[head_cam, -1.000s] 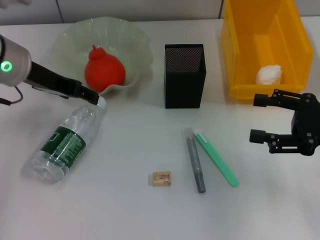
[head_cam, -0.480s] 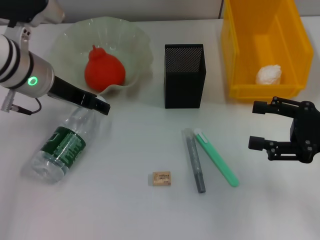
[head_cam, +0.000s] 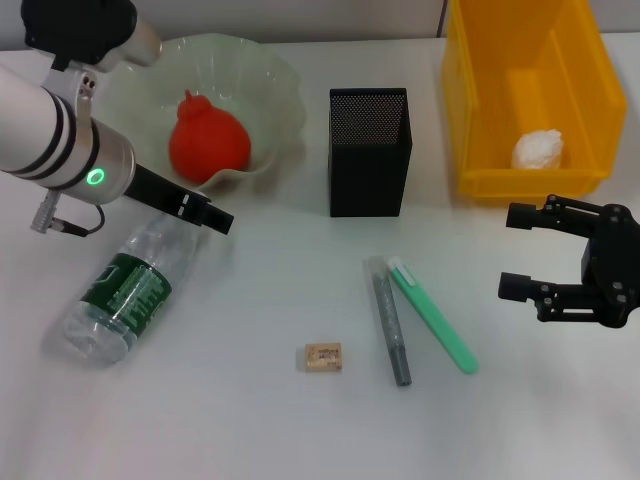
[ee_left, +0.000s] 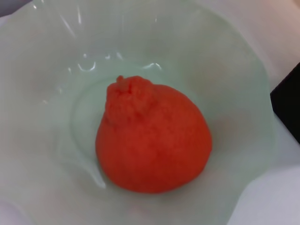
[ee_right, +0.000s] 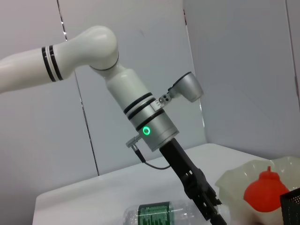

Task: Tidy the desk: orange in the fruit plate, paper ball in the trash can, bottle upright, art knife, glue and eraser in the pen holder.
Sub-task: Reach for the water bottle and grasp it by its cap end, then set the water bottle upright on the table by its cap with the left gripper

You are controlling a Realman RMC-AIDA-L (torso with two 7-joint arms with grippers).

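Note:
The orange (head_cam: pixel 208 140) lies in the pale green fruit plate (head_cam: pixel 265 80); the left wrist view shows the orange (ee_left: pixel 152 136) close up. The clear bottle (head_cam: pixel 130 290) with a green label lies on its side at the front left. My left gripper (head_cam: pixel 215 218) hovers over its neck. The paper ball (head_cam: pixel 538 150) lies in the yellow trash can (head_cam: pixel 480 100). The eraser (head_cam: pixel 323 357), grey glue stick (head_cam: pixel 389 320) and green art knife (head_cam: pixel 432 316) lie in front of the black mesh pen holder (head_cam: pixel 369 150). My right gripper (head_cam: pixel 515 250) is open and empty, right of the knife.
The right wrist view shows my left arm reaching down over the bottle (ee_right: pixel 164 215), with the plate (ee_right: pixel 234 180) and orange (ee_right: pixel 262 192) beside it. The trash can stands just behind the right gripper. White tabletop lies between the bottle and the eraser.
My left arm has swung right and forward, its tip sliding from the bottle's cap to just past the neck. The right gripper has dropped slightly toward the front. The objects have not moved.

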